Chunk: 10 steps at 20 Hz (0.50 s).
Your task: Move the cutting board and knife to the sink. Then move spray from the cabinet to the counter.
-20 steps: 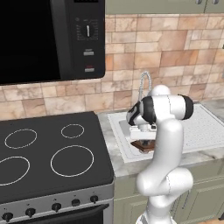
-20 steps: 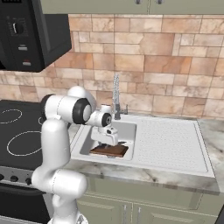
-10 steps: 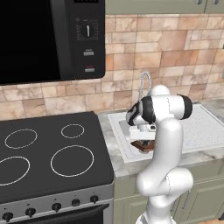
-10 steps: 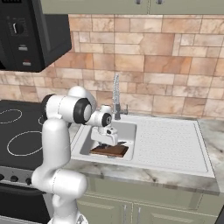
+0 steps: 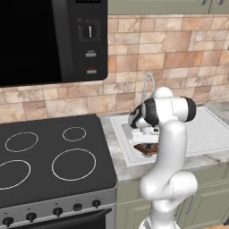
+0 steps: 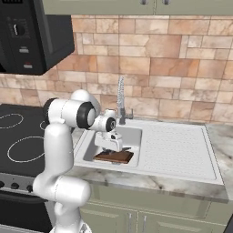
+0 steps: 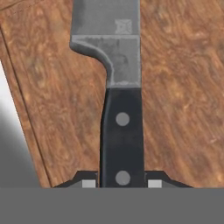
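End effector (image 7: 121, 183) clamped on the black handle of the knife (image 7: 118, 87), centre frame, directly above the cutting board (image 7: 179, 87). The board lies in the sink (image 6: 88, 139), hemmed by basin walls; its far end is hidden behind the arm.

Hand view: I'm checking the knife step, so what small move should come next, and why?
Probably open the gripper and let go. Its fingers flank the black handle of the grey-bladed knife, which hangs just above or rests on the reddish-brown wooden cutting board, and that board already sits in the white sink basin.
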### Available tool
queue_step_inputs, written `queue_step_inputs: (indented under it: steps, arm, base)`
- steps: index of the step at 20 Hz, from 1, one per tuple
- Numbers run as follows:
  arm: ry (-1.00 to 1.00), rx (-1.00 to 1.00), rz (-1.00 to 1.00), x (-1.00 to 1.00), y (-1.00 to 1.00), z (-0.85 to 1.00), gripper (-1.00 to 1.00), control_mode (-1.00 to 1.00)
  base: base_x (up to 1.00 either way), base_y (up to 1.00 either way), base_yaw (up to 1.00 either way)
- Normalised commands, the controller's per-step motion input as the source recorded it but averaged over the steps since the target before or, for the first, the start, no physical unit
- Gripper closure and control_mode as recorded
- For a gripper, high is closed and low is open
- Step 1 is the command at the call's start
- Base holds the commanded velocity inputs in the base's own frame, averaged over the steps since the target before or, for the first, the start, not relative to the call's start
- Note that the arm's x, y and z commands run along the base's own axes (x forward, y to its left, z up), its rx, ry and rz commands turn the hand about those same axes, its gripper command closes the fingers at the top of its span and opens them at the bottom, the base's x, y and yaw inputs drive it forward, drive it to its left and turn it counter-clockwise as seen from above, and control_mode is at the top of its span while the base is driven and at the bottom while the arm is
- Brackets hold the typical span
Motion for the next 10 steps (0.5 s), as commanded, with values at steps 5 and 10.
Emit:
queue_step_inputs:
  steps: [5, 10]
  arm:
    - [0.00, 0.01, 0.00, 0.00, -0.03, -0.23, 1.00, -1.00]
    - [0.00, 0.02, 0.00, 0.00, -0.01, -0.26, 1.00, -1.00]
  base:
    - [0.00, 0.00, 0.00]
    - [0.00, 0.00, 0.00]
